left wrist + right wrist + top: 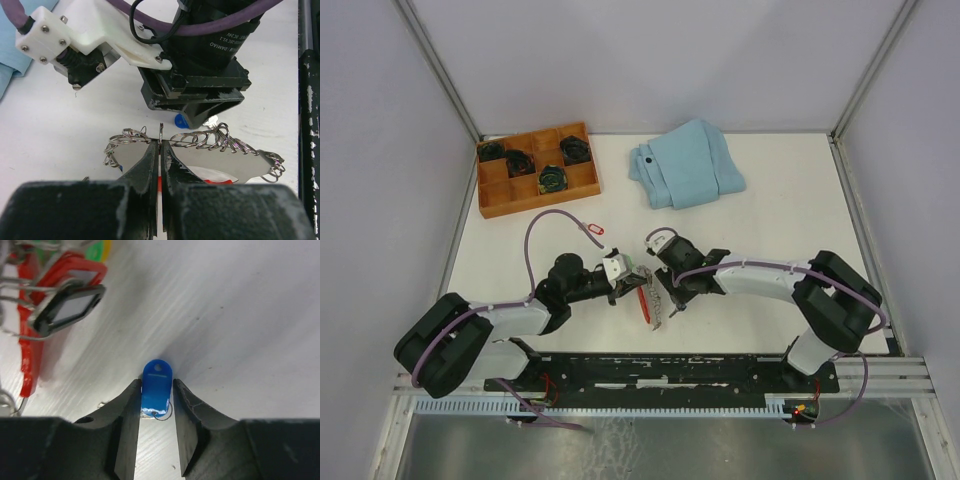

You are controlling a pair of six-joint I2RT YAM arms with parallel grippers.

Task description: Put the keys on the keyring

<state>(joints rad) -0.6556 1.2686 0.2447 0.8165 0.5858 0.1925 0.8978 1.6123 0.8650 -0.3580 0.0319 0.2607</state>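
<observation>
Surface: a white table is lying under both arms.
Left gripper: its jaws are pressing together on a thin loop of the keyring, which is spreading to both sides just beyond the tips.
Right gripper: its jaws are standing apart, flanking the blue-tagged key; I cannot tell whether they are squeezing it.

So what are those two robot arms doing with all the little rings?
They are working on putting keys on a keyring. The left claw is shut on the keyring, a red strip with lots of silver loops. The right claw has a key's blue tag between its jaws, right beside those loops. Whether it is squeezing the tag is hard to tell.
</observation>
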